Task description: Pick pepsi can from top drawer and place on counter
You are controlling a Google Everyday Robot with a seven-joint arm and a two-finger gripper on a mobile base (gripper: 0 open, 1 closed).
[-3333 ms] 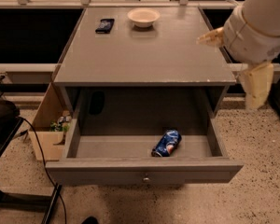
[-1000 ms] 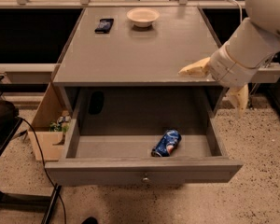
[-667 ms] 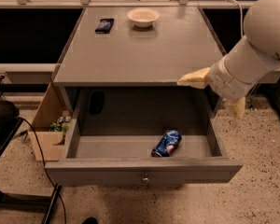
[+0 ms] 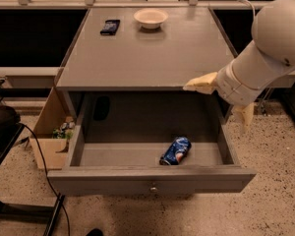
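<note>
**While the can lay in the drawer, my gripper hung open at the counter's edge**

As I looked down on the grey cabinet, the counter [image 4: 152, 53] took up the upper middle of the view, a broad flat top. Below it the top drawer [image 4: 113, 180] stood pulled well out toward me, its shallow inside plainly in sight.

My arm [image 4: 265, 48], pale and thick, came in from the right side and sloped down toward the counter's front right corner. To the left of the cabinet an open cardboard box [image 4: 51, 132] sat on the speckled floor [image 4: 275, 200] with some small things in it that I could not make out.

My gripper [image 4: 217, 106] hung over the right end of the open drawer, just below the level of the counter's front edge. Its fingers were spread wide with nothing between them. One finger [image 4: 200, 83] pointed left along the counter's front lip, and the other pointed down outside the drawer's right wall.

At the back of the counter stood a small pale bowl [image 4: 150, 17]. The pepsi can [image 4: 176, 151] lay on its side on the drawer floor, right of the middle and close behind the front panel, well apart from my fingers. A flat dark phone-like object [image 4: 110, 26] lay just left of the bowl. On the drawer's front panel sat one small round knob [image 4: 153, 187].
</note>
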